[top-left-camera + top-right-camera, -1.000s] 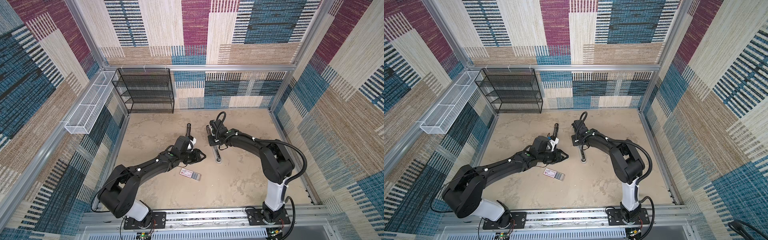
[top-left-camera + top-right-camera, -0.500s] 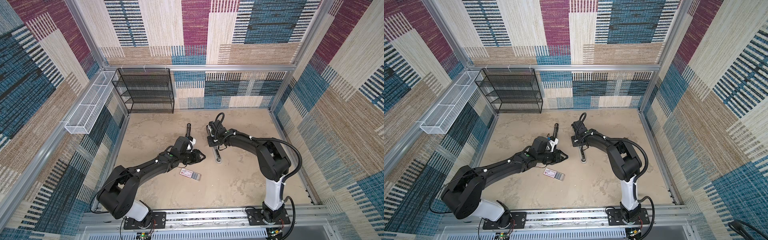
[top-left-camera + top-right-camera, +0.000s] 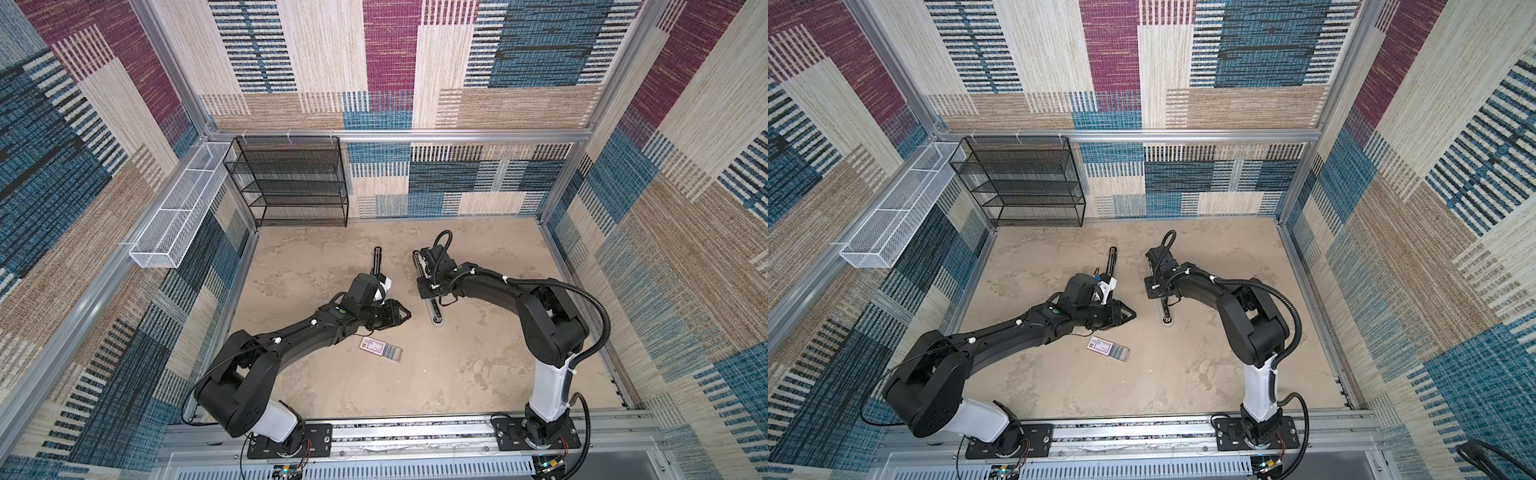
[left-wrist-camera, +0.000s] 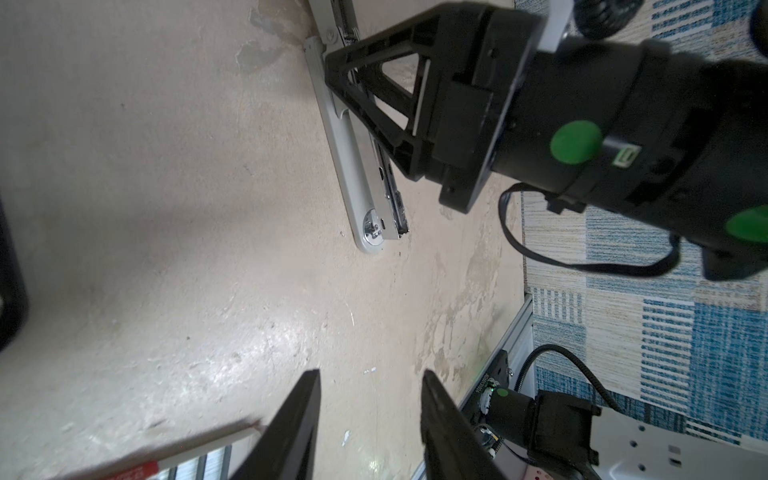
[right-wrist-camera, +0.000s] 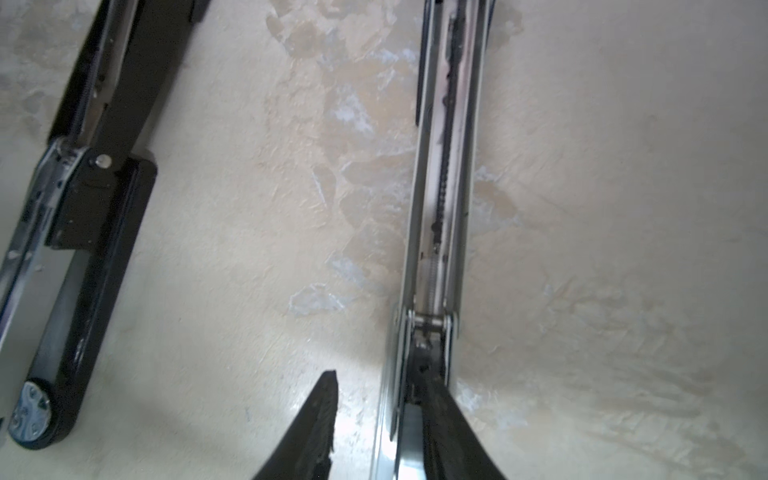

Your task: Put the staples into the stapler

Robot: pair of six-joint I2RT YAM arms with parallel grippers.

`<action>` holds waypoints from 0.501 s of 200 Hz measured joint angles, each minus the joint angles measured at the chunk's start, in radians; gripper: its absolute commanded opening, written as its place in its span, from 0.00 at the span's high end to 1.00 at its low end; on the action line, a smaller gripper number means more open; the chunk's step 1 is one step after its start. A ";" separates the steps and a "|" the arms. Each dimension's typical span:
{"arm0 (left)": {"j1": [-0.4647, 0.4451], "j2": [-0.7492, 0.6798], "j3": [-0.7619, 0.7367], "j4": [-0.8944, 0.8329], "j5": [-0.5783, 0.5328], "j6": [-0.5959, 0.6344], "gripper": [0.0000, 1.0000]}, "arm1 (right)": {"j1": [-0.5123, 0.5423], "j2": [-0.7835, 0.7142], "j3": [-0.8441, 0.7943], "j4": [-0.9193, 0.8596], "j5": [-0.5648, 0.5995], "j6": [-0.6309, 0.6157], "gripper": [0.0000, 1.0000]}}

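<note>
As right gripper (image 5: 380,386) eases wider, staples (image 3: 381,348) lie unmoved

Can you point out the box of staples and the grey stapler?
Flat white cardboard staple box with red mark (image 3: 374,345): in a top view, on its white top.
Opened grey metal stapler (image 4: 349,162): left wrist view, grey base.

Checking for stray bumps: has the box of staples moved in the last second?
No. The box of staples lies where it was in both top views, at the same gap and angle to the black wire shelf.
</note>
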 measured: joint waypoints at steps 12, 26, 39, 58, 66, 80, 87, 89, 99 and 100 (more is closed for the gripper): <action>0.000 0.002 0.000 0.003 0.000 0.000 0.57 | 0.001 -0.012 -0.016 0.000 -0.002 0.003 0.62; 0.000 0.006 0.000 0.003 0.000 0.000 0.57 | 0.001 -0.026 -0.038 0.002 -0.013 0.006 0.62; 0.000 0.007 0.000 0.004 0.000 0.000 0.57 | 0.001 -0.035 -0.056 0.014 -0.019 0.006 0.62; 0.000 0.008 0.000 0.004 0.000 0.000 0.57 | 0.002 -0.043 -0.076 0.037 -0.025 0.006 0.62; 0.000 0.009 0.000 0.004 0.000 0.000 0.57 | 0.004 -0.046 -0.082 0.045 -0.024 0.008 0.62; 0.000 0.009 0.000 0.004 0.000 0.000 0.57 | 0.008 -0.050 -0.092 0.056 -0.024 0.009 0.61; 0.000 0.009 0.000 0.004 0.000 0.000 0.57 | 0.009 -0.052 -0.097 0.062 -0.024 0.009 0.60; 0.000 0.009 0.000 0.004 0.000 0.000 0.57 | 0.010 -0.053 -0.099 0.064 -0.024 0.009 0.59; 0.000 0.009 -0.001 0.004 0.000 0.000 0.57 | 0.012 -0.058 -0.108 0.071 -0.024 0.009 0.58; 0.000 0.009 -0.001 0.004 0.000 0.000 0.57 | 0.012 -0.059 -0.109 0.073 -0.024 0.009 0.58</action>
